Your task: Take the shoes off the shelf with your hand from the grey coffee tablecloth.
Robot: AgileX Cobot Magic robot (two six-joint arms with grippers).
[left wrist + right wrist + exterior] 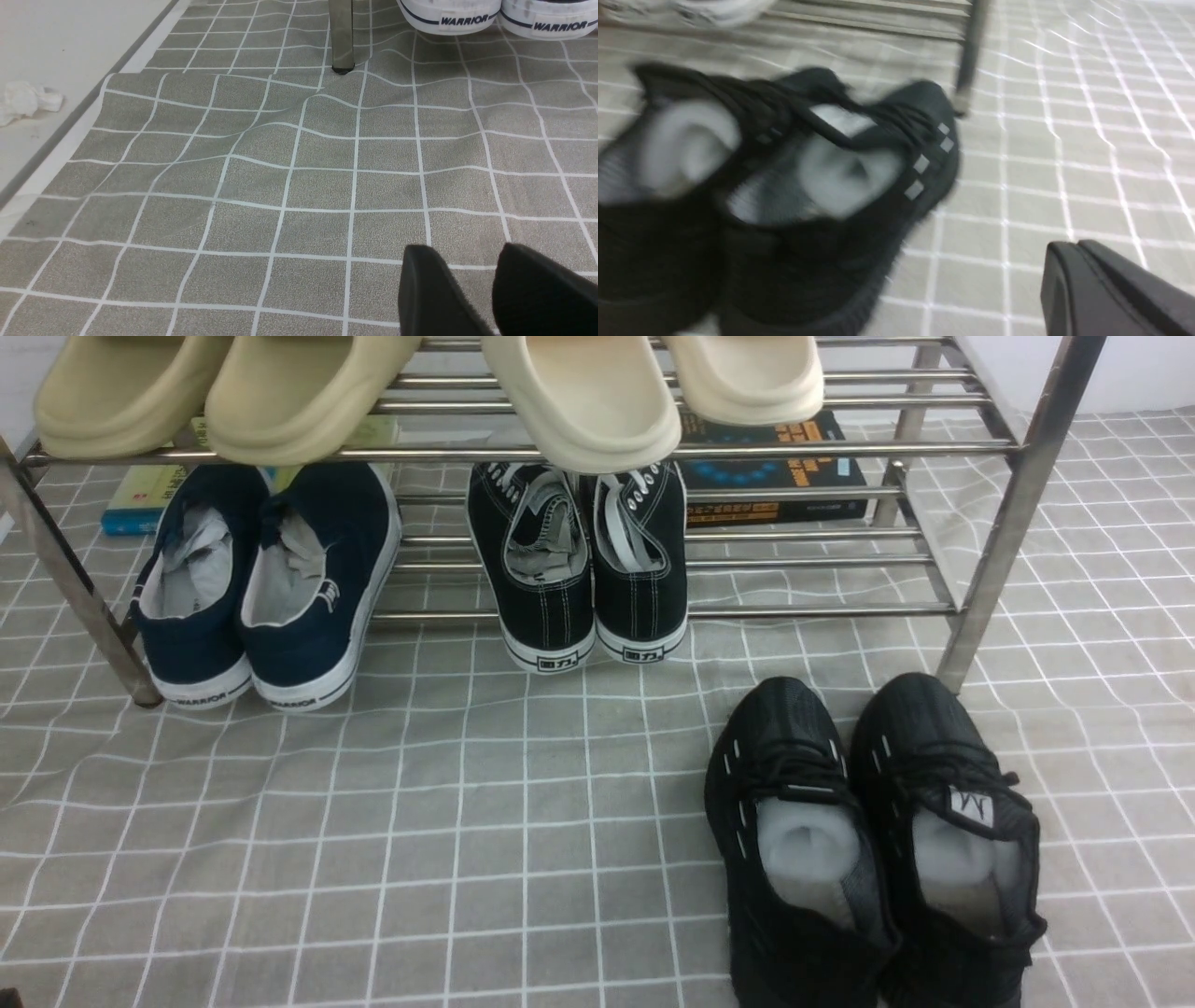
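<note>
A: Where's the target pair?
B: Black knit sneakers (873, 859) are on the grey grid cloth (448, 859), off the rack (803, 450), in front of its right end. Side by side, toes toward the rack, upright. Pale stuffing (808, 840) in both, white tag (972, 805) on the right shoe's tongue.
A: Claws?
B: Right claw (1078, 284) closed, nothing in it, near the sneakers, not touching. Left claw (451, 289) has a gap between its fingertips, empty, over the cloth.
A: Left arm near any shoes?
B: Well apart from the black knit pair. Its wrist view catches the white heels of the navy sneakers (266, 588) and a rack leg.
A: What's on the rack?
B: Lower tier: navy pair at left, black canvas pair with white soles (583, 565) mid-rack, heels facing us. Upper tier: olive-beige clogs (280, 401) at left, cream clogs (607, 406) next to them.
A: Behind?
B: Yellow-and-blue book (140, 504) behind the navy pair, dark box-like item with orange print (775, 471) right of the canvas pair. Cloth is slightly wrinkled.
</note>
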